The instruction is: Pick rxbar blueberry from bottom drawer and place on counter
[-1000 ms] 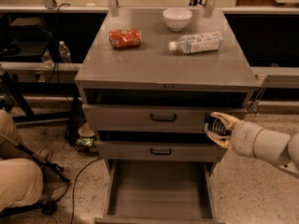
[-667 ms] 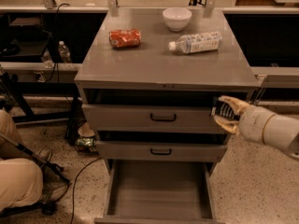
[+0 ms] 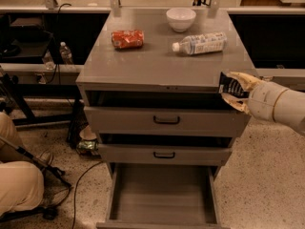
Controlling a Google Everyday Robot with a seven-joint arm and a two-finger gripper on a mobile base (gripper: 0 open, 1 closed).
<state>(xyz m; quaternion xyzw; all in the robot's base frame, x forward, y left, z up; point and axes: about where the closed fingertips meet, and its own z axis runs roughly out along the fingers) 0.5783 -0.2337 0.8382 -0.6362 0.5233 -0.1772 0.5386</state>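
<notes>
My gripper (image 3: pixel 232 88) is at the right front corner of the counter (image 3: pixel 157 63), level with its front edge. It is shut on the rxbar blueberry (image 3: pixel 229 87), a small dark wrapper with white print held between the cream fingers (image 3: pixel 240 78). The bottom drawer (image 3: pixel 162 194) is pulled open below, its grey inside bare. The two shallower drawers above it have black handles; both stand slightly ajar.
On the counter lie a crushed red-orange can (image 3: pixel 127 38), a white bowl (image 3: pixel 180 18) and a water bottle on its side (image 3: pixel 200 43). A person's legs (image 3: pixel 16 175) are at the lower left, with cables on the floor. Dark shelving stands behind.
My gripper has risen with the bar from beside the top drawer's front to the counter's front edge, shifting slightly right and up.
</notes>
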